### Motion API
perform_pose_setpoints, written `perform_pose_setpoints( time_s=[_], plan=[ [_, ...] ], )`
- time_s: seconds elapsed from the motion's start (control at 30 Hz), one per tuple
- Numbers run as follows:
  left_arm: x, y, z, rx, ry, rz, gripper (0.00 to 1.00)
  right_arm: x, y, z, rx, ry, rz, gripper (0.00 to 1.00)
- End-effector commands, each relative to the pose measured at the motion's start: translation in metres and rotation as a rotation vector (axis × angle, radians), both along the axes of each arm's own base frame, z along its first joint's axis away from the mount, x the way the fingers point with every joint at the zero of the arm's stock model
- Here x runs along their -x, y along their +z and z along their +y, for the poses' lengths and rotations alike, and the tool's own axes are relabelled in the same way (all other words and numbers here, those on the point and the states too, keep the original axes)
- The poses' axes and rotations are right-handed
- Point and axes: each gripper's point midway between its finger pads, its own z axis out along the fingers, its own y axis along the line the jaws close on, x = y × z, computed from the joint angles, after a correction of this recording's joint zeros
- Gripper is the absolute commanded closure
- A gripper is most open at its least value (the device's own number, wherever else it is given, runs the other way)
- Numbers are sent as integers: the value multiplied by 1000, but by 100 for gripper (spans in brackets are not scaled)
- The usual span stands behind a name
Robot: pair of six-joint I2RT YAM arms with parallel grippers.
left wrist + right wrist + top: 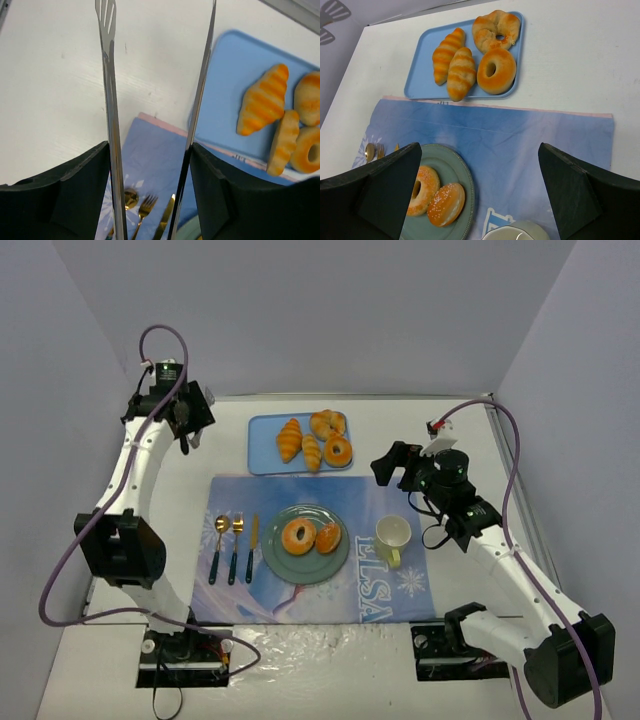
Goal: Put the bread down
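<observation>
**Two breads on the plate, four on the tray; tongs held apart and empty**

The left end effector (188, 420) carries a pair of metal tongs (111, 125), one blade lying along the inner face of each finger. The blades stand apart with nothing between them. Seen from the left wrist, their tips are over the bare white bench (400, 420), just left of the blue tray (262, 448).

The right end effector (393, 467) is spread wide and grips nothing. It sits to the right of the tray, near the far right corner of the blue placemat (240, 502).

Four breads lie on the tray:
- a striped roll (448, 54) on the left
- a second roll (461, 72) touching it on the right
- a twisted ring (496, 29) in the far right corner
- a glazed ring (506, 75) just in front of the twisted ring

A grey-green plate (300, 571) rests in the middle of the placemat. On it are a sugared ring (429, 181) and, touching it on the right, a round bun (446, 203).

A spoon (219, 540), a fork (236, 540) and a knife (252, 545) lie side by side left of the plate. A pale yellow cup (393, 537) stands upright to the plate's right.
</observation>
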Motion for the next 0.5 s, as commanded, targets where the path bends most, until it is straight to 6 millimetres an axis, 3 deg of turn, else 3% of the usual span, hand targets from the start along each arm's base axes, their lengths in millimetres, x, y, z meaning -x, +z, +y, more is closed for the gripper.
perform_pose_setpoints(
  time_s=[0.0,0.03,0.13,0.2,0.33,0.47],
  plan=[
    [-34,25,33,-36,37,-53,42,-8,41,8,-32,24,-120,0],
    [-36,19,52,-42,73,-26,42,-8,39,8,-32,24,-116,0],
    [-52,-13,72,-51,97,41,42,-8,37,8,-32,22,-115,0],
    [-60,-26,80,-47,106,65,43,-8,37,8,-35,22,-115,0],
    [-72,-80,92,-47,117,163,43,-7,34,9,-36,24,-109,0],
    [-76,-117,99,-64,120,236,43,-6,33,8,-39,21,-110,0]
  ],
)
